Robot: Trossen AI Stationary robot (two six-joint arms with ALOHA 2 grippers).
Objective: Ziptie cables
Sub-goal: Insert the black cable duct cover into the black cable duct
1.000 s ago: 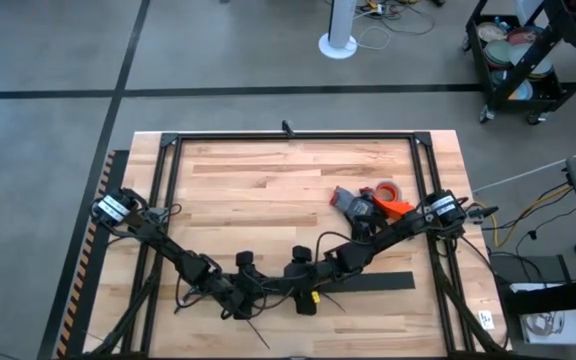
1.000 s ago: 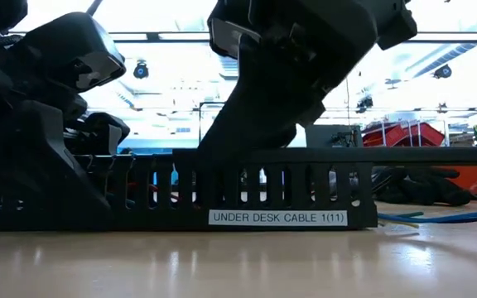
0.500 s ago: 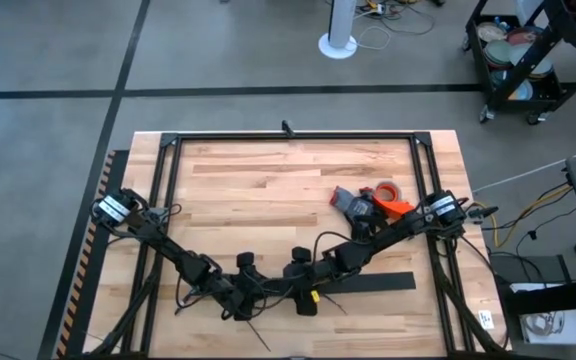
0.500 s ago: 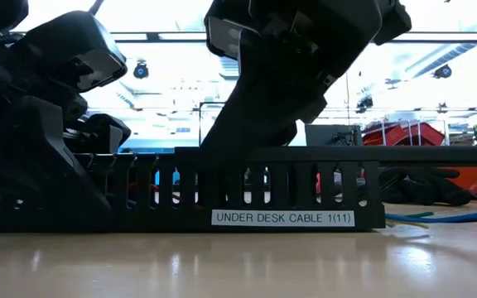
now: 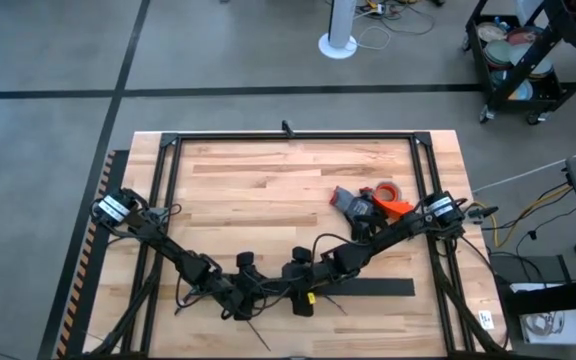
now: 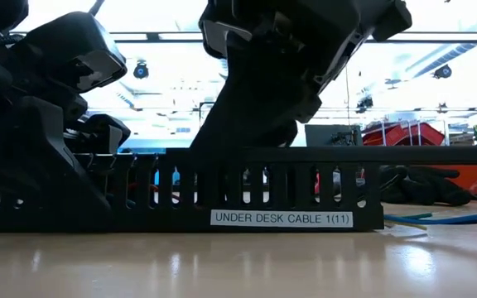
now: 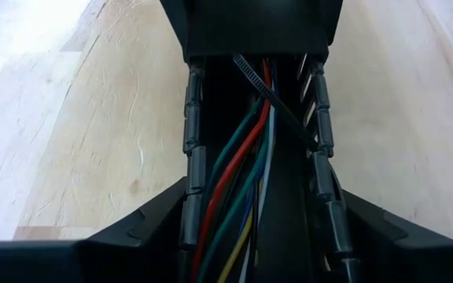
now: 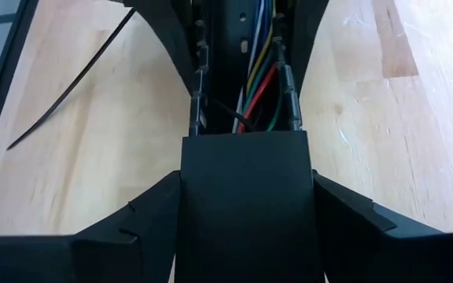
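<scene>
Grey floor with dark tape lines surrounds the wooden bench [image 5: 268, 190], which carries a black frame along its edges. Both arms reach in from the side edges and meet low at the middle of the near edge. A long black slotted duct [image 6: 247, 189] lies there, running along the near edge toward the right side; its label reads "UNDER DESK CABLE 1(11)".

Inside the duct's channel runs a bundle of cables [image 7: 238, 169] in red, green, blue, yellow and pale colours, lying lengthwise between the toothed walls. One ziptie [image 7: 278, 106] crosses slantwise over the cables within the channel. Another ziptie [image 8: 69, 82] lies loose on the bare wood just beside the duct.

The left gripper [image 5: 240, 298] sits over the duct's left end, straddling it, and the right gripper [image 5: 303, 290] sits just to its right, also astride the duct with a dark finger on each side wall. Whether either pair of fingers is clamped or slack, I cannot tell.

Near the right edge lie an orange tape roll [image 5: 388, 190] and a pair of dark work gloves.
</scene>
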